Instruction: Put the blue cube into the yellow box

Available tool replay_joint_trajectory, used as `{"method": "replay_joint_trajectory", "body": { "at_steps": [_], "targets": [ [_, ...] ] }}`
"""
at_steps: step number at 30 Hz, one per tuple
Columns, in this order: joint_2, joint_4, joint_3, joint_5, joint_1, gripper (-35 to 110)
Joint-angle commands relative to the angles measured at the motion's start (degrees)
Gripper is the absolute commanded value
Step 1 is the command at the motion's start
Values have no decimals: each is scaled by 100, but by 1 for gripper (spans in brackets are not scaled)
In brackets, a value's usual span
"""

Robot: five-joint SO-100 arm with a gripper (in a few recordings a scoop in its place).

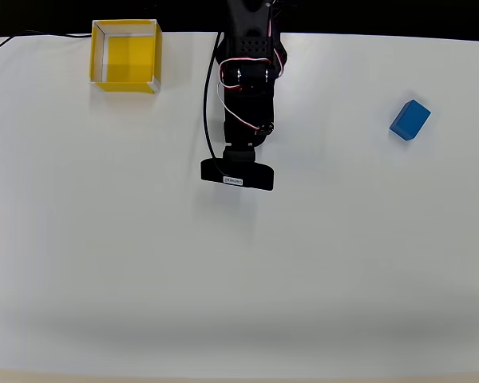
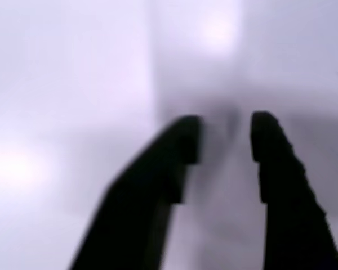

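Observation:
The blue cube [image 1: 409,120] lies on the white table at the right, in the overhead view. Far off at the back left corner stands the yellow box [image 1: 132,60], open-topped, nothing inside it. My black arm [image 1: 247,88] reaches in from the back edge between the two, and its wrist camera bar [image 1: 236,175] hides the fingers below. In the wrist view my gripper [image 2: 225,135] is almost shut over bare white table, a narrow gap between the two black fingers [image 2: 273,163] and nothing held.
The white table [image 1: 239,279] stretches wide in front of the arm. A black cable [image 1: 209,104] hangs along the arm's left side, and another runs off the back left edge [image 1: 16,38].

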Motion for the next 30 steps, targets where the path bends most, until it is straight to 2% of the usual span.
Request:
{"method": "replay_joint_trajectory", "body": {
  "at_steps": [1,5,9,16,27,30],
  "targets": [
    [-431,-501,-1336,492,-536,22],
    [-1195,-738,-2259,1380,-1081,38],
    [-2206,-369,-3524,2180,-1828,48],
    [-4104,176,-5687,4228,-3270,50],
    [-6741,1213,-7884,6706,-5282,43],
    [-7339,1494,-8323,7295,-5757,49]
  ]
}}
